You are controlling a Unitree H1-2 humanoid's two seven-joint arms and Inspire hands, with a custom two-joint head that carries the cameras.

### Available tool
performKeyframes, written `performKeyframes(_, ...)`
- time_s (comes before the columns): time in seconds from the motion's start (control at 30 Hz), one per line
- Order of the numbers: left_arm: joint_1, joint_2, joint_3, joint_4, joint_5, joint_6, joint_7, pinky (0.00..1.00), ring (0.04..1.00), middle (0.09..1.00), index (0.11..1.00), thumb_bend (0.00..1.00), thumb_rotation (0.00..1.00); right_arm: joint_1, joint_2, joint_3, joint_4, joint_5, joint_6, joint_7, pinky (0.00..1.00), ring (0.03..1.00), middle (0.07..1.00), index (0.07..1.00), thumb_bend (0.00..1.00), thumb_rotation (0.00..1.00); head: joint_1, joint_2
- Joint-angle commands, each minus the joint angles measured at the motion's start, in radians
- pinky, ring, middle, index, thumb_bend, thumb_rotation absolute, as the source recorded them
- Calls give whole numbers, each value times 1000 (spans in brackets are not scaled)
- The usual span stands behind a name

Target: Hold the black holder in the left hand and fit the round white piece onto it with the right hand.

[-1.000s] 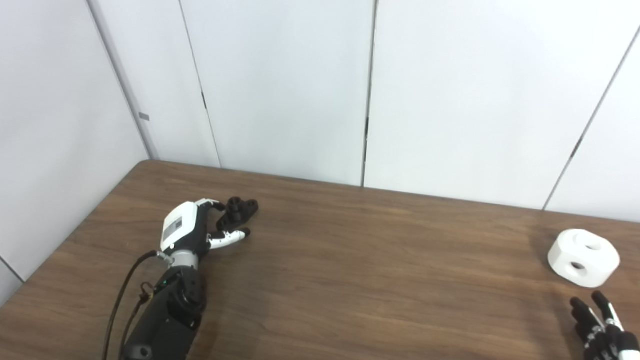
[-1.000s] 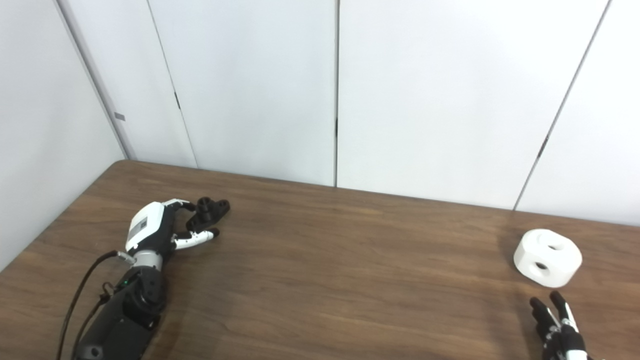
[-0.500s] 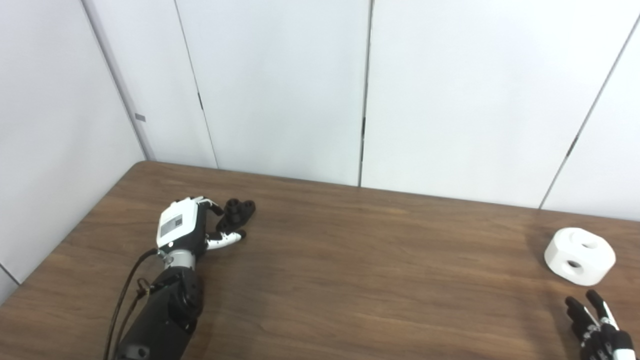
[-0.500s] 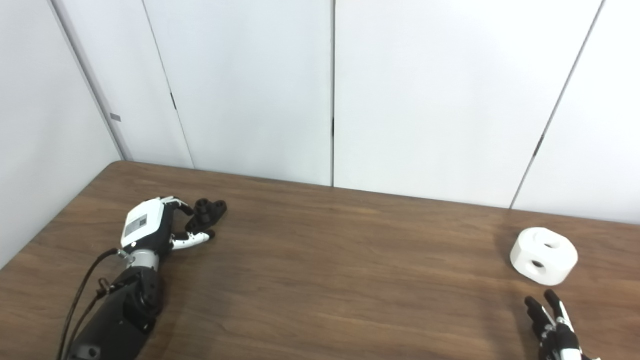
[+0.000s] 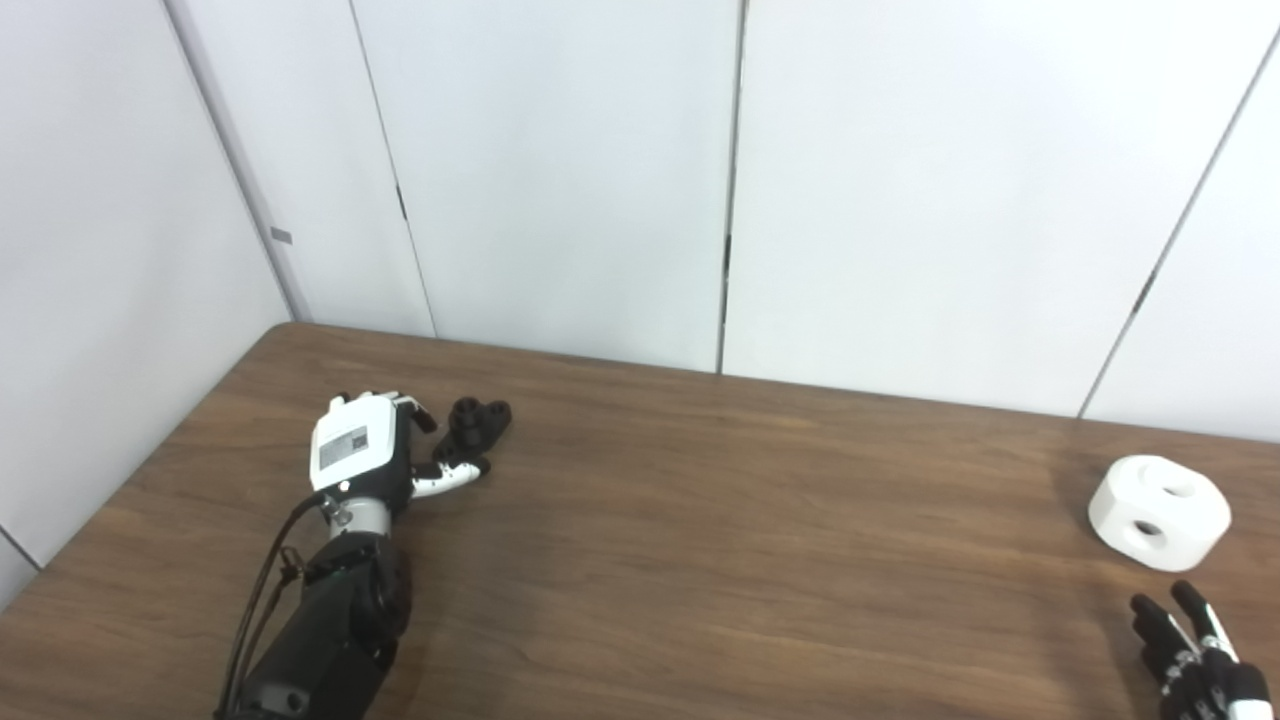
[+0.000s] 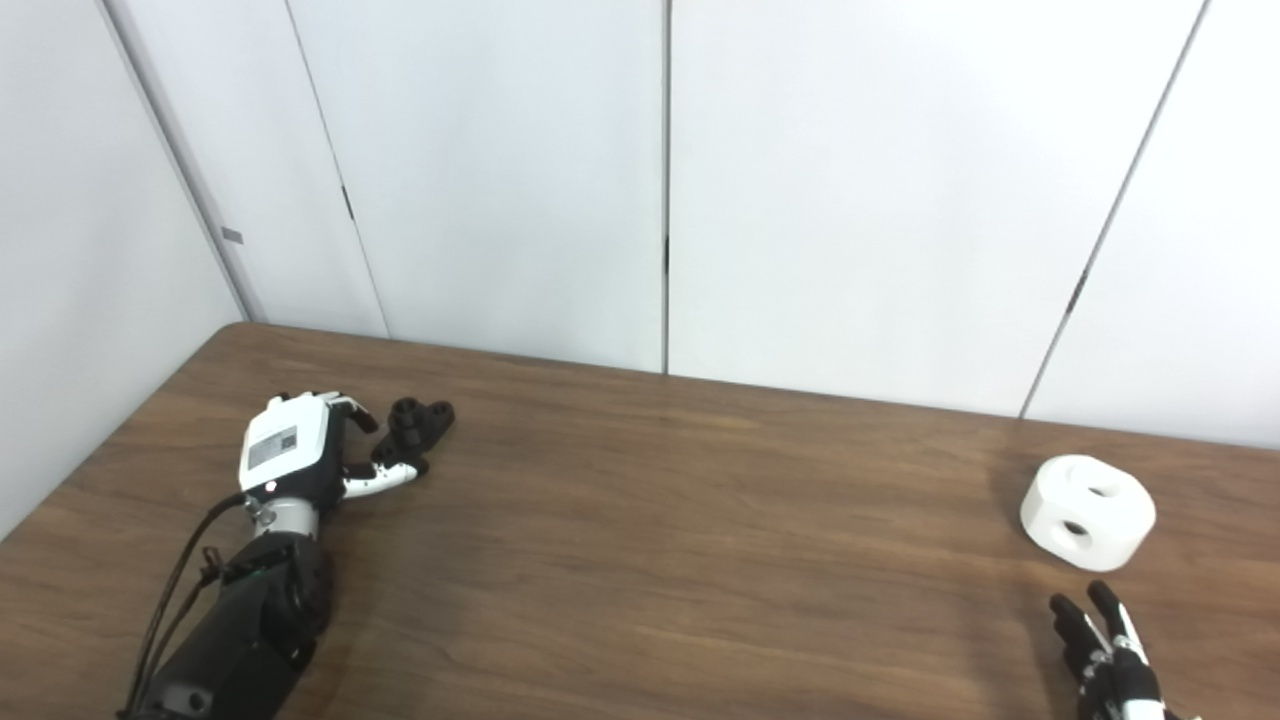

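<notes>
Both fingers-spread: left hand (image 5: 365, 455) touches black holder (image 5: 478, 421).

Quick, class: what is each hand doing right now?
Left hand: open, fingers around the black holder, not yet gripping.
Right hand: open, holding nothing, near the round white piece.

The left robot hand (image 5: 365, 455) has a white back plate bearing a small grey rectangular marking, black sides, and white fingers (image 5: 450, 481) ending in black tips. Behind it sits a short silver wrist ring, then a bulky glossy black forearm with thin black cables looping along its outer side. The right robot hand (image 6: 1112, 658) shows slim black fingers with narrow white strips along them.
</notes>
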Motion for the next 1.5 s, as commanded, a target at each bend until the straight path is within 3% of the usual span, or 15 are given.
performKeyframes(0.0,-38,26,-7,13,28,1,26,1000,913,846,611,849,363,26,7,11,27,5,-6,10,994,958,921,980,590,1000,1,1)
performKeyframes(0.4,-41,27,-10,23,13,-16,31,1000,911,840,593,836,360,30,6,12,22,8,-1,12,1000,962,920,974,590,1000,-2,9)
performKeyframes(0.63,-41,23,-1,18,-11,-47,40,1000,906,819,560,815,293,34,4,13,12,-2,10,6,987,958,921,981,586,1000,-4,13)
performKeyframes(0.67,-40,22,1,17,-14,-51,40,1000,906,818,526,672,190,34,5,13,11,-1,11,6,989,958,920,979,584,1000,-5,14)
performKeyframes(0.7,-40,22,1,16,-15,-51,39,1000,907,817,508,599,137,34,5,13,11,-3,9,6,990,958,920,978,583,1000,-5,14)
performKeyframes(0.77,-39,19,4,15,-21,-60,44,1000,902,804,491,540,88,35,5,13,10,-8,6,4,972,954,917,973,582,1000,-5,14)
performKeyframes(0.97,-37,21,9,31,-40,-103,65,998,878,770,483,525,62,32,11,10,16,-14,-3,-7,887,924,898,946,578,1000,-9,15)
performKeyframes(1.47,-29,26,22,35,-53,-123,69,938,854,752,483,524,55,31,12,13,19,-26,-19,-7,877,922,897,939,592,1000,-17,17)
